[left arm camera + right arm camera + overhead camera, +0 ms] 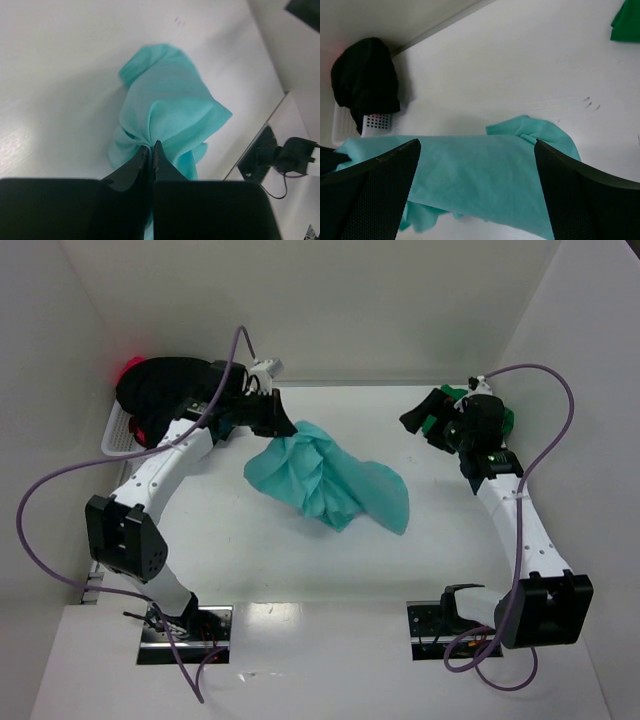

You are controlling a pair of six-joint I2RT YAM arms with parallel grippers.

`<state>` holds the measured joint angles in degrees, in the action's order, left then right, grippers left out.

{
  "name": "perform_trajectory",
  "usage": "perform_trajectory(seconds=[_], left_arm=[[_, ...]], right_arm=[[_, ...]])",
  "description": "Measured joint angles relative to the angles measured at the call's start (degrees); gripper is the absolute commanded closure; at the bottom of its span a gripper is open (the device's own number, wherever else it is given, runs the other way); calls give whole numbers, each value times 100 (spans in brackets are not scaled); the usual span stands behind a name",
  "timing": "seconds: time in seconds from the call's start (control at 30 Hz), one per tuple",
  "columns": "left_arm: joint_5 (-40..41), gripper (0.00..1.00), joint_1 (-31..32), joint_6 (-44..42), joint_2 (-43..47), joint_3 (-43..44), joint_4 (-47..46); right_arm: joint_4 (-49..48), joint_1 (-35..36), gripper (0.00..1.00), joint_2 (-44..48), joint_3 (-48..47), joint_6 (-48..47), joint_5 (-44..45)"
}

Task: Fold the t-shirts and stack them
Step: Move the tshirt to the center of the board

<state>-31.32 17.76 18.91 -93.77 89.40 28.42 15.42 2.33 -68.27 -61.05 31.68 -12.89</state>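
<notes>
A light teal t-shirt (330,480) lies crumpled near the middle of the worktop (300,560), its far-left end bunched. A dark green t-shirt (626,22) sits by the far right edge. A black t-shirt (165,380) is heaped in the far left corner, with a red-pink t-shirt (130,367) peeking out behind it.

White arms (165,470), black joints (125,535), looping purple cables (548,367).

A fold of the light teal cloth t-shirt (170,115) vanishes between the pinched-together tips of the left gripper (151,146), and its near part lies hidden behind the black fingers (131,172). The right gripper (476,145) has wide-set fingers (375,195) that are cut off by the lower edge and cover the shirt's ends. Beyond the right finger, a dark green cloth t-shirt (626,22) runs off the corner. Beyond the left finger, a black cloth t-shirt (365,75) hides most of a white perforated basket (372,122).
</notes>
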Motion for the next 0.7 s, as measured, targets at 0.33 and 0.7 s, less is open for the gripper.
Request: perform_trajectory(seconds=[0.33,0.7], left_arm=[[233,95,-4,-60,-630,-152,-29],[-213,95,-4,-52,-888,295,-117]], right_arm=[[0,642,0,-20,594,-78,-55],[-928,2238,0,-157,1068,-20,119]])
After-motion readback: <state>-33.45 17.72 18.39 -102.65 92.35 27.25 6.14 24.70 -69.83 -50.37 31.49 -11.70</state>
